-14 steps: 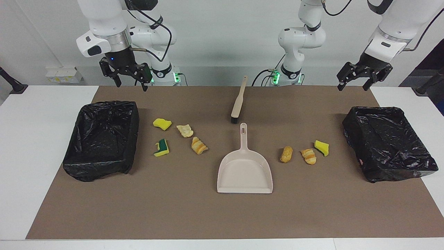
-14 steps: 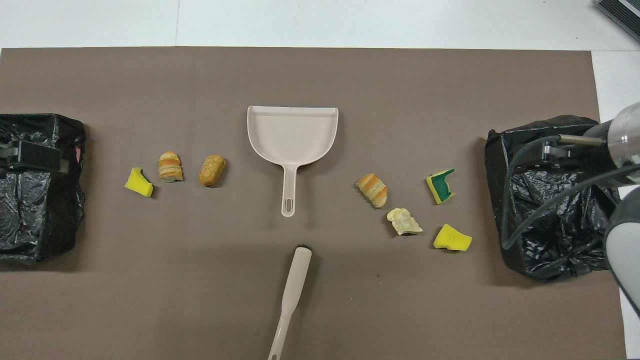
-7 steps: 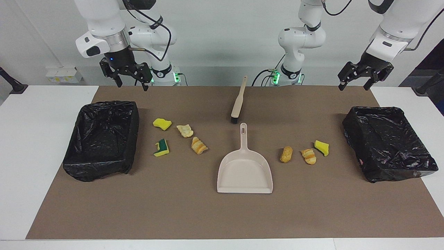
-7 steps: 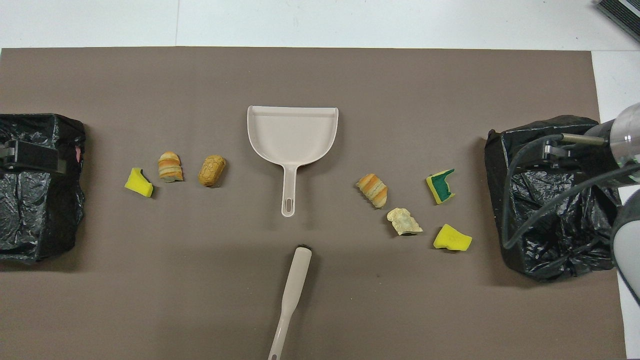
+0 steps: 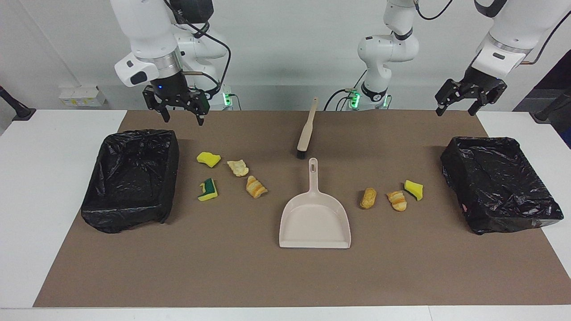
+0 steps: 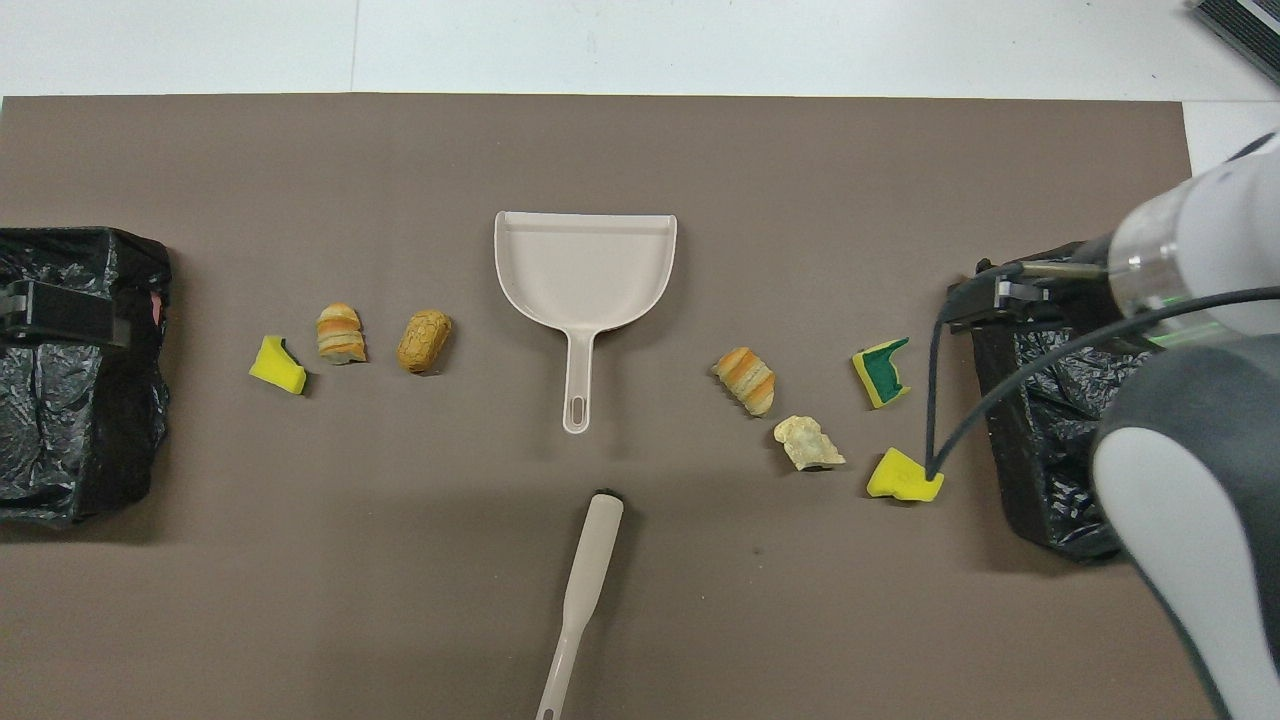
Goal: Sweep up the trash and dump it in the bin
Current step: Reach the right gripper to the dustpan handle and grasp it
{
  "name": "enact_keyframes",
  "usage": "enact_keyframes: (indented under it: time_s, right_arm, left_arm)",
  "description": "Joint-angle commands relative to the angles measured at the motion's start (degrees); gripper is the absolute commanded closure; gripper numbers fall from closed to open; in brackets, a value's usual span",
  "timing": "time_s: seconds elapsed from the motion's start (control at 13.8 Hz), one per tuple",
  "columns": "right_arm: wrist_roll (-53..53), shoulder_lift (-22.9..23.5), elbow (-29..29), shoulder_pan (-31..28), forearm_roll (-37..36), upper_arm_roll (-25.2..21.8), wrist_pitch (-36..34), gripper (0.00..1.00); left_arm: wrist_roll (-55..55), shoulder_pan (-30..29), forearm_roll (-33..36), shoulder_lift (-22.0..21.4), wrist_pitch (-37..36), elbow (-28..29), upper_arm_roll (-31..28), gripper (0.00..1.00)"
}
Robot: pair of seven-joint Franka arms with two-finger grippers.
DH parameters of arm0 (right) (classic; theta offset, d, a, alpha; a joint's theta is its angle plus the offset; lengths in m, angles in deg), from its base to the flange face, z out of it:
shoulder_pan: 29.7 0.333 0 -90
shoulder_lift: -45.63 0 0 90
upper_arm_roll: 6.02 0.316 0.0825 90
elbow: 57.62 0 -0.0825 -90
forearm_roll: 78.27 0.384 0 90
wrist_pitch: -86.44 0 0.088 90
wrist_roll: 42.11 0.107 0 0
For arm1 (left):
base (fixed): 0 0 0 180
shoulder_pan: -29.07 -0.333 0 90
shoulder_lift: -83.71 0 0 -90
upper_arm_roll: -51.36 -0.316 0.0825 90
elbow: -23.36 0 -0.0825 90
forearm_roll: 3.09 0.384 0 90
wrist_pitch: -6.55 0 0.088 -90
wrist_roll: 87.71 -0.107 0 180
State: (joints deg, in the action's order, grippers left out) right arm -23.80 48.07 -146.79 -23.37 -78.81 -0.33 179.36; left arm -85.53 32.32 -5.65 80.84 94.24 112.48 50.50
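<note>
Trash lies in two groups on the brown mat. Toward the right arm's end are a yellow sponge chunk (image 5: 208, 158), a pale bread piece (image 5: 237, 167), a green-and-yellow sponge (image 5: 208, 190) and a striped bread piece (image 5: 256, 187). Toward the left arm's end lie a brown bread piece (image 5: 368, 198), a striped one (image 5: 396, 200) and a yellow sponge (image 5: 413, 190). A black-lined bin (image 5: 127, 216) stands at the right arm's end, another bin (image 5: 504, 223) at the left arm's. My right gripper (image 5: 183, 119) hangs open and empty high up by its bin. My left gripper (image 5: 455, 112) hangs open and empty high up by the other bin.
A beige dustpan (image 5: 314, 218) lies mid-mat, handle toward the robots. A beige brush (image 5: 307, 129) lies just nearer the robots than that handle. In the overhead view the right arm (image 6: 1180, 470) covers part of its bin (image 6: 1040, 420).
The right arm has moved a little toward the middle of the table, its open gripper still by its bin. The left gripper has barely shifted. Nothing on the mat has moved.
</note>
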Motion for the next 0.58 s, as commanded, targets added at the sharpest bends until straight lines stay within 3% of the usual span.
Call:
enact_keyframes:
  time_s: [0.0,0.29,0.51]
  right_arm:
    - [4.8,7.5,5.6,4.9,0.0,0.0,2.4,0.00]
    - [12.4,19.2,13.0,12.9,0.0,-0.2,9.3,0.00]
    - [17.3,29.2,22.3,17.8,-1.8,-0.5,10.6,0.00]
  left_arm:
    - [0.0,-0.3,0.0,-1.4,-0.2,1.5,0.1,0.00]
    - [0.1,-0.3,-0.1,-1.8,-0.2,1.9,0.0,0.00]
    - [0.1,-0.4,-0.1,-2.0,-0.3,2.2,-0.1,0.00]
